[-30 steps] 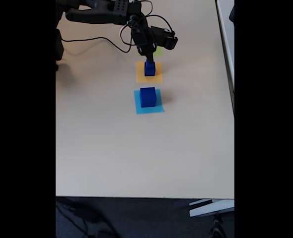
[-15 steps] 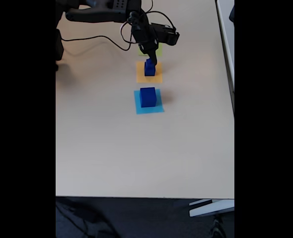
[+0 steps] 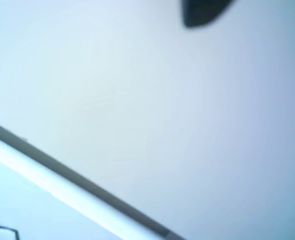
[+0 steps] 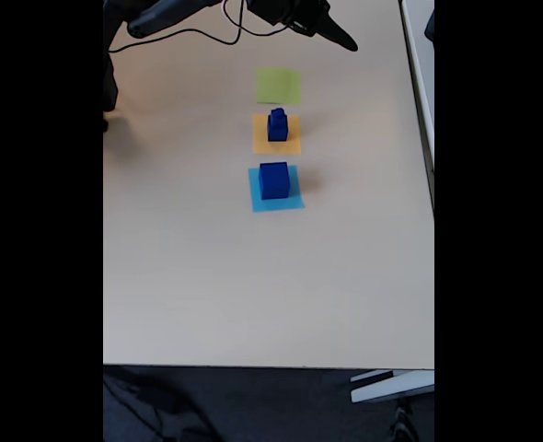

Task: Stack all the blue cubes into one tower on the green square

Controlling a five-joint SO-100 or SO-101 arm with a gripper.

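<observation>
The gripper (image 4: 345, 44) is up by the table's far edge, jaw state unclear; below it the green square (image 4: 279, 86) lies bare, cubes (image 4: 277, 124) beyond.

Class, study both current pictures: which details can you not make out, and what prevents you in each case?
- Wrist view: blurred; the dark shape at the top edge is cut off and cannot be identified.
- Fixed view: gripper too small and dark to tell open or shut.
- Fixed view: small cube on the medium cube is too small to judge how it sits.
</observation>
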